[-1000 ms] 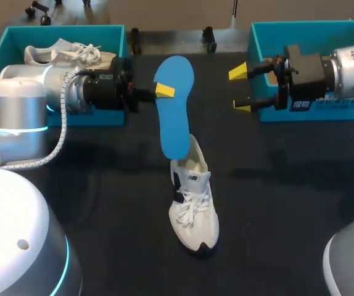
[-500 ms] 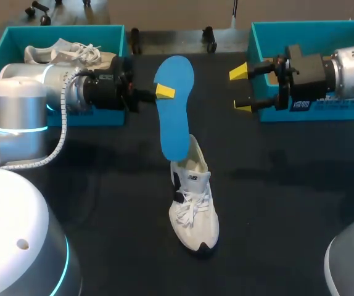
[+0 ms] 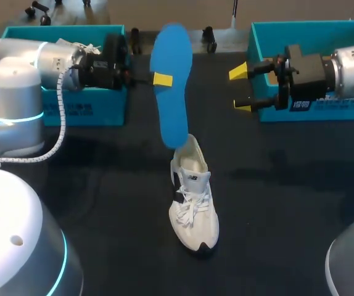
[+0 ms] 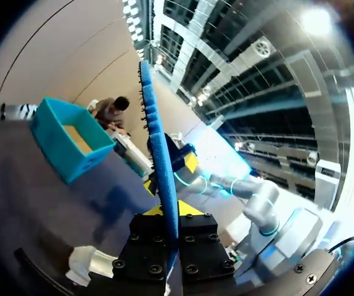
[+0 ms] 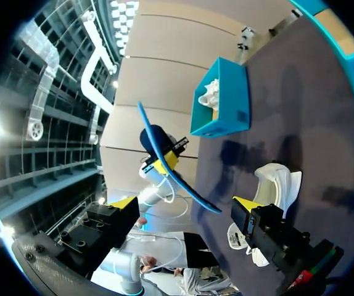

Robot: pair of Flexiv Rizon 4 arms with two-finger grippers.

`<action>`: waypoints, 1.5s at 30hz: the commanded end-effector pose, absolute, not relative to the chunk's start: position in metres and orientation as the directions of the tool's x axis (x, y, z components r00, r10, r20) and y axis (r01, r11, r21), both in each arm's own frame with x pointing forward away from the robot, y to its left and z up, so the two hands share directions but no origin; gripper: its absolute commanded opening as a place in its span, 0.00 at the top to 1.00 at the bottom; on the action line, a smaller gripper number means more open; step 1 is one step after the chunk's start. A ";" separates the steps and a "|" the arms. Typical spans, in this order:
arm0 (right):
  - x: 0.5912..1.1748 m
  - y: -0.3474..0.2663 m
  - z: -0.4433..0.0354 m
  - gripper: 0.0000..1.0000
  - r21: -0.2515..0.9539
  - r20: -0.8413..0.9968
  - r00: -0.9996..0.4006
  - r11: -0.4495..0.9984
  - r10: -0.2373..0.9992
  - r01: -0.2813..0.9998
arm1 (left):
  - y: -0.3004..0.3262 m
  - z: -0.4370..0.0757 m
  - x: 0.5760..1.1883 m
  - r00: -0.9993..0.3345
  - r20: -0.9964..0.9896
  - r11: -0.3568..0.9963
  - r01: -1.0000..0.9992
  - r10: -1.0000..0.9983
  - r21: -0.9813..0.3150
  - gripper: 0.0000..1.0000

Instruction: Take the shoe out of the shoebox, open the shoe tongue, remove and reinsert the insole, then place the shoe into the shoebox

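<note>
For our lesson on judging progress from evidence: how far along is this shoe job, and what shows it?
Done: the shoe stands out on the table. In hand: the left gripper is shut on the blue insole, held aslant with its lower tip in the air above the shoe; the right gripper hangs open. Left: seat the insole back inside, then put the shoe into the shoebox.

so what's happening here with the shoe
The left gripper is shut on the blue insole, holding it aslant over the heel opening of the white shoe on the table. Its lower end is clear of the shoe. The right gripper hangs open beside the right shoebox, holding nothing. A second shoe lies in the left shoebox.
</note>
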State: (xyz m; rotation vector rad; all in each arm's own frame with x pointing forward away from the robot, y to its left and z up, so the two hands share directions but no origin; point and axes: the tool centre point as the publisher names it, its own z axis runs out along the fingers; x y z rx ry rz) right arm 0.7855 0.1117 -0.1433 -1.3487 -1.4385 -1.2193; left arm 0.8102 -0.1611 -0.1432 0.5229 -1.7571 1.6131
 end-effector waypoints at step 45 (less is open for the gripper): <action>0.786 0.113 -0.144 0.00 0.121 0.969 -0.111 -0.034 0.222 0.992 | -0.148 -0.143 0.815 -0.696 -0.706 0.076 0.717 0.131 -0.693 1.00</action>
